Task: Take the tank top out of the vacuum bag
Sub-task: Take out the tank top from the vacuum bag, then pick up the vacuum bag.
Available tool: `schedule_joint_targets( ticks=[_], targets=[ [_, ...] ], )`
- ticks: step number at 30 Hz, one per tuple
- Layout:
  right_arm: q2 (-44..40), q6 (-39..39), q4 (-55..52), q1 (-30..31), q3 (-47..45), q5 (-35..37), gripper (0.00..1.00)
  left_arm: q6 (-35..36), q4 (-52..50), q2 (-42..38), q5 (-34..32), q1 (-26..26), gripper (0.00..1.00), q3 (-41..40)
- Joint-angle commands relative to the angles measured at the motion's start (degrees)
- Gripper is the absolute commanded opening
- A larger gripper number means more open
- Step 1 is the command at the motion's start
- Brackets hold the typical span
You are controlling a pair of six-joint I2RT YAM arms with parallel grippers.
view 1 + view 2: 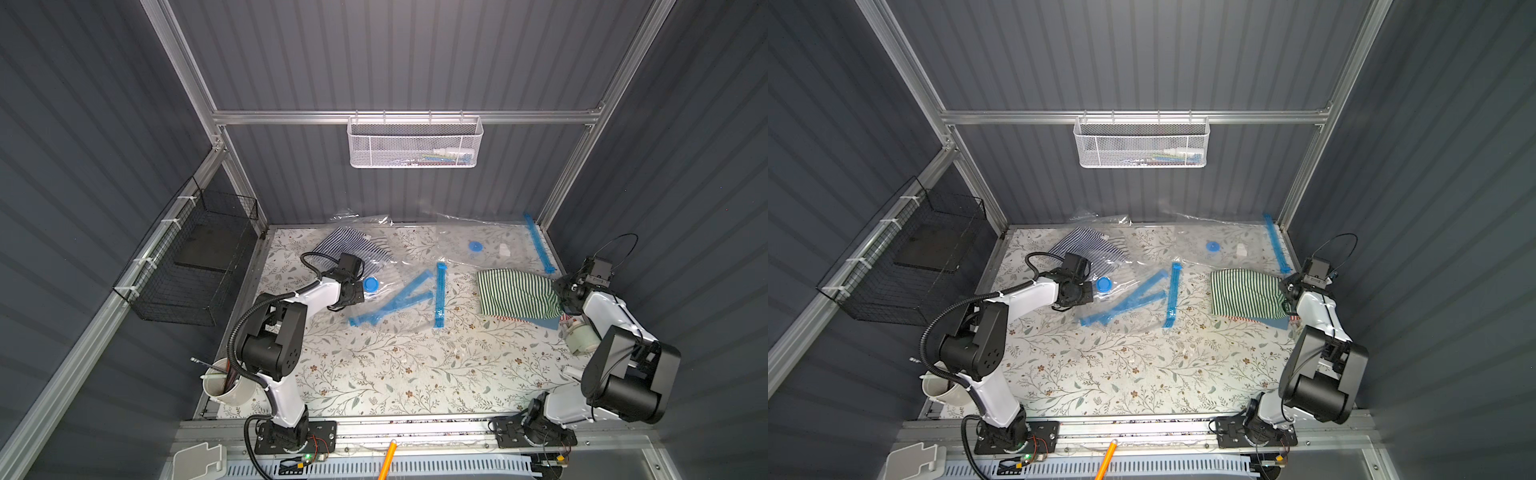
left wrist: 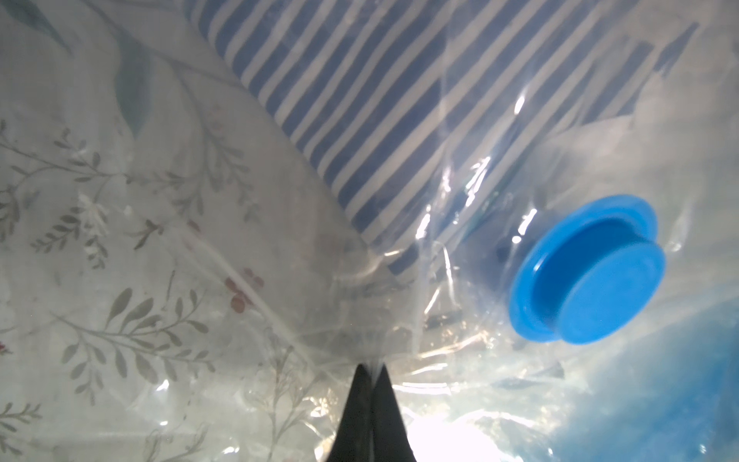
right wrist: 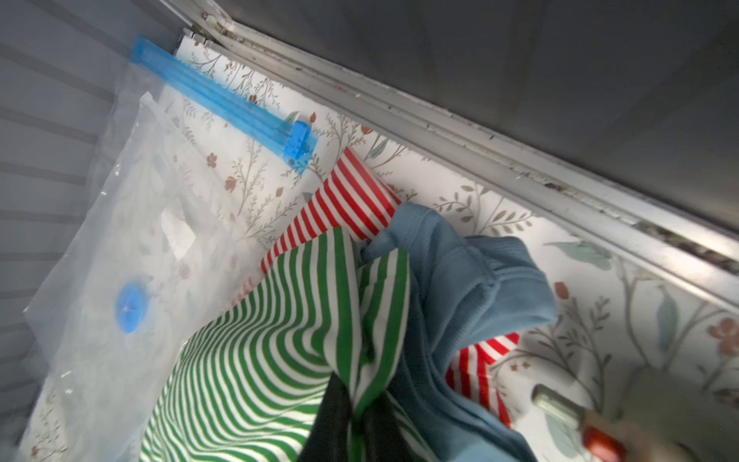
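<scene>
Tank top (image 1: 515, 297) in green stripes lies out of the plastic at the right side of the desk (image 1: 395, 374). It sits atop a red-striped cloth (image 3: 352, 200) and a blue cloth (image 3: 460, 280), both far plainer in the right wrist view than in the top views. My right fingers (image 3: 334, 424) are clamped on its edge. My left fingers (image 2: 356, 408) are pressed together on a fold of the vacuum bag (image 1: 395, 282), beside its blue valve cap (image 2: 592, 272). Only the left wrist view shows that pinch, with a navy-striped garment (image 2: 360, 100) seen through the film. A flat second bag (image 3: 140, 240) lies toward the back wall.
</scene>
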Motion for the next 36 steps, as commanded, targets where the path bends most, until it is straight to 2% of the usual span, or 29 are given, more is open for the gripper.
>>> schedule_joint_targets(
  ticks=[1,2,4,7,9,16,20,23,27,29,33,36],
  targets=[
    [-0.30,-0.80,-1.73,-0.65,0.76,6.36,0.14,0.95,0.01,-0.33,1.30,0.46,0.00,-1.01],
    [-0.18,-0.78,-1.88,-0.62,1.02,6.18,0.17,0.92,0.06,-0.30,1.37,0.48,0.00,-1.09],
    [0.30,-1.24,-1.99,-0.65,1.66,4.83,0.35,1.05,0.06,-0.35,1.62,0.44,0.00,-0.98],
    [0.88,-2.04,-2.99,-0.65,2.94,3.47,0.45,1.22,0.01,-0.56,1.93,0.43,0.00,-1.07],
    [-0.09,-2.75,-3.25,-0.49,3.03,3.02,0.57,1.22,-0.07,-0.98,1.79,0.44,0.00,-1.17],
    [-4.16,-6.09,-4.51,2.26,3.19,2.41,0.71,0.93,-0.15,-2.32,2.35,0.43,0.00,-1.24],
    [-5.35,-9.83,-7.73,6.86,5.64,7.79,0.83,1.05,-1.09,-3.16,3.10,0.43,0.00,-0.32],
    [-6.06,-10.34,-8.42,8.80,6.59,2.43,0.87,1.20,-2.05,-4.41,3.52,0.43,0.00,0.22],
    [-7.60,-10.38,-9.66,14.62,5.45,-3.87,0.99,1.03,-2.92,-6.78,4.60,0.47,0.00,0.33],
    [-8.20,-9.33,-9.11,18.03,4.35,-6.63,0.99,0.64,-3.00,-7.90,6.06,0.45,0.00,0.40],
    [-7.89,-2.95,-0.14,23.71,-0.48,-18.51,0.99,-0.78,-2.58,-9.24,11.09,0.35,0.00,1.14],
    [-5.93,-0.45,3.25,29.16,-1.72,-19.45,0.99,-1.96,-2.26,-9.94,13.96,0.34,0.00,1.63]
  ],
)
